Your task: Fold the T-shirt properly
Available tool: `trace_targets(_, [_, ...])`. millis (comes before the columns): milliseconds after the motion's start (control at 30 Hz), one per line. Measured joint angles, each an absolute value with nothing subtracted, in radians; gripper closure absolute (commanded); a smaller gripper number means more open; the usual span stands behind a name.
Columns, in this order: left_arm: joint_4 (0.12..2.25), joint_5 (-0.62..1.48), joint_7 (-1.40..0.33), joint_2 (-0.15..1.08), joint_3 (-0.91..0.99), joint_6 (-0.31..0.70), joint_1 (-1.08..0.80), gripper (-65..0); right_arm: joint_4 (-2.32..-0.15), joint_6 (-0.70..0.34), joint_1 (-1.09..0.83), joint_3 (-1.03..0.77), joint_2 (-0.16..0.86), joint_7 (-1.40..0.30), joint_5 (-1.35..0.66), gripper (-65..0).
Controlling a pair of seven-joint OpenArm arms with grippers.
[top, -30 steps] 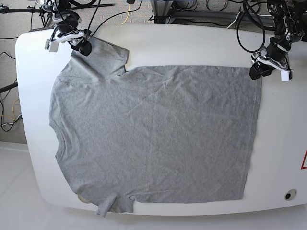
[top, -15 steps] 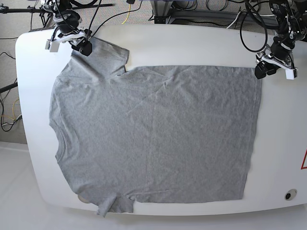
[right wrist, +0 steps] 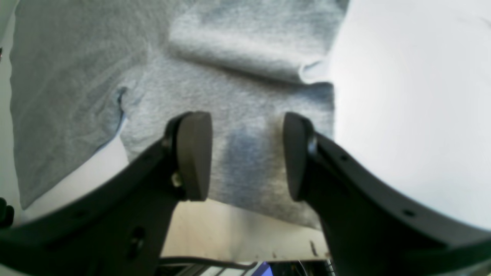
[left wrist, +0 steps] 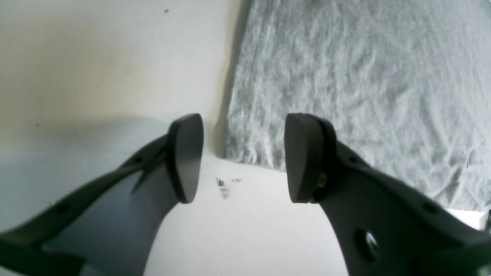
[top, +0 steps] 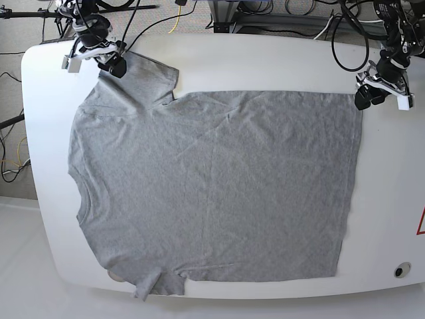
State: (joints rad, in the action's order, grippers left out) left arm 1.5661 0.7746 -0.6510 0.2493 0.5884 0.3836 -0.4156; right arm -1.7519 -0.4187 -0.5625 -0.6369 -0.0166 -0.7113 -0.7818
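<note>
The grey T-shirt (top: pixel 212 186) lies spread flat on the white table (top: pixel 265 60), neck at the left, hem at the right, one sleeve (top: pixel 149 76) at the top left and the other at the bottom left. My right gripper (top: pixel 113 65) hovers at the top-left sleeve; in its wrist view the jaws (right wrist: pixel 247 153) stand open over the sleeve cloth (right wrist: pixel 245 88), which is not pinched. My left gripper (top: pixel 365 98) sits just beyond the shirt's top-right hem corner. In the left wrist view it (left wrist: pixel 243 157) is open, and the shirt's corner (left wrist: pixel 345 76) lies just ahead of the fingertips.
Cables (top: pixel 345 40) hang behind the table's far edge by both arms. A round hole (top: pixel 400 270) and a red mark (top: pixel 420 222) are near the right edge. A dark smudge (left wrist: pixel 223 188) marks the table under the left gripper.
My left gripper has drifted a little to the right and back, off the shirt's hem corner. The right gripper and the shirt have not moved.
</note>
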Motion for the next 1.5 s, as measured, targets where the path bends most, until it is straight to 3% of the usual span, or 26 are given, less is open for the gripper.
trace_targets(1500, [1.539, 0.764, -0.658, 0.25, 0.562, 0.383, -0.393, -31.2, -1.753, -0.427, -0.571, -0.641, -0.022, -0.71, -0.768, -29.4])
